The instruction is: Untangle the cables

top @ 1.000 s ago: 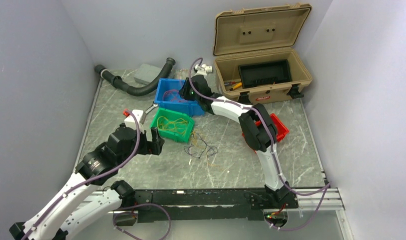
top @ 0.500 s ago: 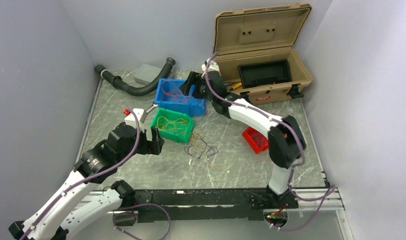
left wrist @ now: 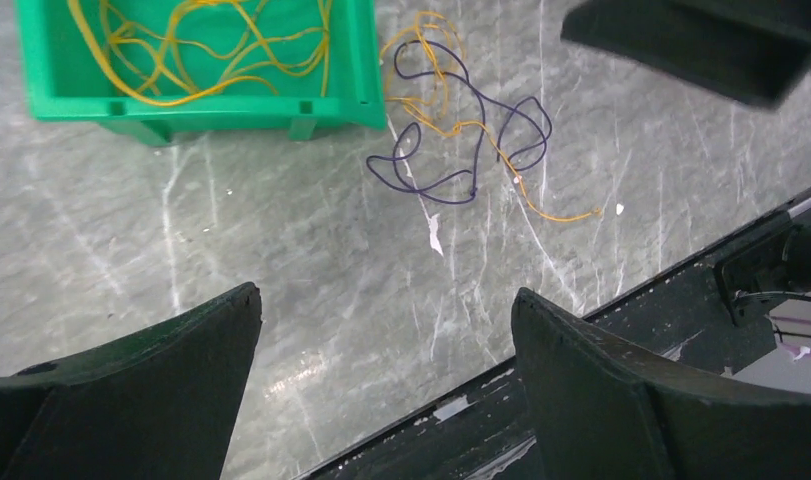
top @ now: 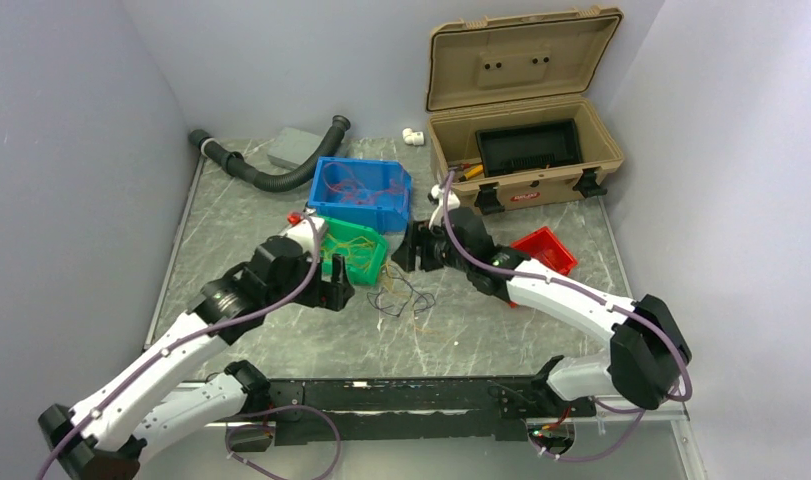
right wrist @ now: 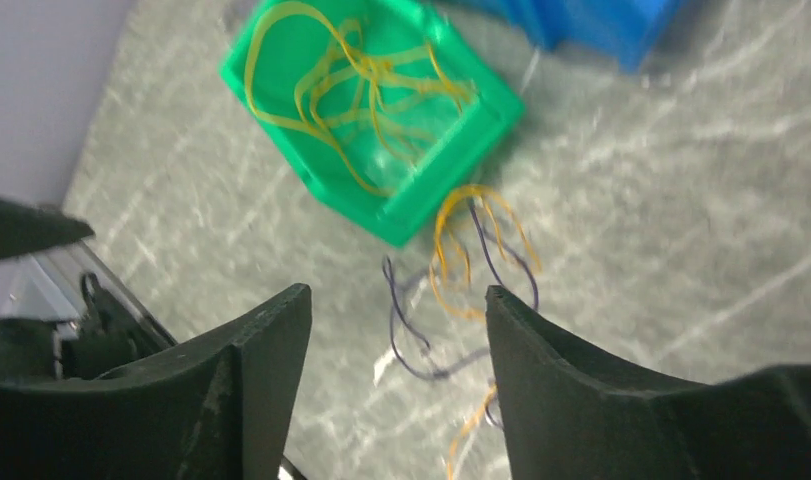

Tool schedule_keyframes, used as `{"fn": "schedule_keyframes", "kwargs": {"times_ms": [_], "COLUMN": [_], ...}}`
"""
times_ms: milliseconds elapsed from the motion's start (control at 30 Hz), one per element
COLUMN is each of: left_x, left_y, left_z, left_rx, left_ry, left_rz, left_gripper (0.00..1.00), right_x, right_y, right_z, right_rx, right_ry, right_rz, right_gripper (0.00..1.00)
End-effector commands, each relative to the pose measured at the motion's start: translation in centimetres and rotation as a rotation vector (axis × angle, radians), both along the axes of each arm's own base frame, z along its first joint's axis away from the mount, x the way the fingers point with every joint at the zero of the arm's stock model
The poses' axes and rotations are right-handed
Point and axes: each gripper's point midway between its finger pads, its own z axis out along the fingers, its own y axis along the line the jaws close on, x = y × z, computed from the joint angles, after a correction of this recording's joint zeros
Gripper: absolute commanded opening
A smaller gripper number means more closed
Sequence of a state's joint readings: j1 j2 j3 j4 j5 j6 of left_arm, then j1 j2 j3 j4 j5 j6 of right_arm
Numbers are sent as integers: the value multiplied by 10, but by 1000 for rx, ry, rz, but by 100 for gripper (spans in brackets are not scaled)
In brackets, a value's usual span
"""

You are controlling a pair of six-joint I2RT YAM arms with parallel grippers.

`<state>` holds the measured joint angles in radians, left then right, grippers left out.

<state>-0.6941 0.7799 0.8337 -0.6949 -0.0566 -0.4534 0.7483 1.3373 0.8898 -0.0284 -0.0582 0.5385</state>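
A small tangle of thin purple and orange cables (top: 402, 295) lies on the table just in front of the green bin (top: 377, 268). It shows in the left wrist view (left wrist: 461, 140) and the right wrist view (right wrist: 461, 270). The green bin holds loose yellow cables (left wrist: 196, 45). The blue bin (top: 323, 196) holds thin red cables (top: 366, 187). My left gripper (top: 335, 288) is open and empty, left of the tangle, by the green bin's near side. My right gripper (top: 409, 250) is open and empty, above the tangle's far side.
An open tan case (top: 526, 150) stands at the back right. A small red bin (top: 543, 248) sits behind my right arm. A black corrugated hose (top: 266, 170) and a grey block (top: 293, 147) lie at the back left. A black rail (top: 401, 395) runs along the near edge.
My right gripper has left the blue bin and come near, down over the tangle. My left gripper has moved right, toward the tangle, beside the green bin.
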Motion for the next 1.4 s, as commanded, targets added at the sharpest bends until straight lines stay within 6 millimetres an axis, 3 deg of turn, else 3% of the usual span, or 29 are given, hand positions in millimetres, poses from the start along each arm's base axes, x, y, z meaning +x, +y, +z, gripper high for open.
{"fn": "schedule_keyframes", "kwargs": {"times_ms": [0, 300, 533, 800, 1100, 1233, 1300, 1367], "left_x": [12, 40, 59, 68, 73, 74, 75, 75], "left_y": [-32, -61, -63, -68, -71, -75, -77, -82], "left_z": [-1, -19, -23, -27, -30, -33, -34, -37], "left_rx": [-75, -69, -22, 0, 13, 11, 6, -1], "left_ry": [-10, 21, 27, 38, 53, 65, 72, 83], "left_rz": [-88, -112, -59, -55, -51, -59, -65, -80], "left_gripper": [94, 74, 65, 64, 64, 62, 62, 61], "right_x": [-26, -22, -9, 12, 19, 15, 9, 2], "right_y": [-13, 2, 15, 17, 10, 10, 6, 0], "right_z": [-28, -75, -99, -110, -123, -122, -116, -107], "right_rx": [-64, -138, -173, -205, -245, -231, -218, -208], "right_ry": [23, 26, 16, -24, -59, -55, -58, -58], "right_rz": [62, 171, 204, 150, 122, 135, 133, 127], "right_gripper": [62, 45, 40, 28, 28, 7, 0, 0]}}
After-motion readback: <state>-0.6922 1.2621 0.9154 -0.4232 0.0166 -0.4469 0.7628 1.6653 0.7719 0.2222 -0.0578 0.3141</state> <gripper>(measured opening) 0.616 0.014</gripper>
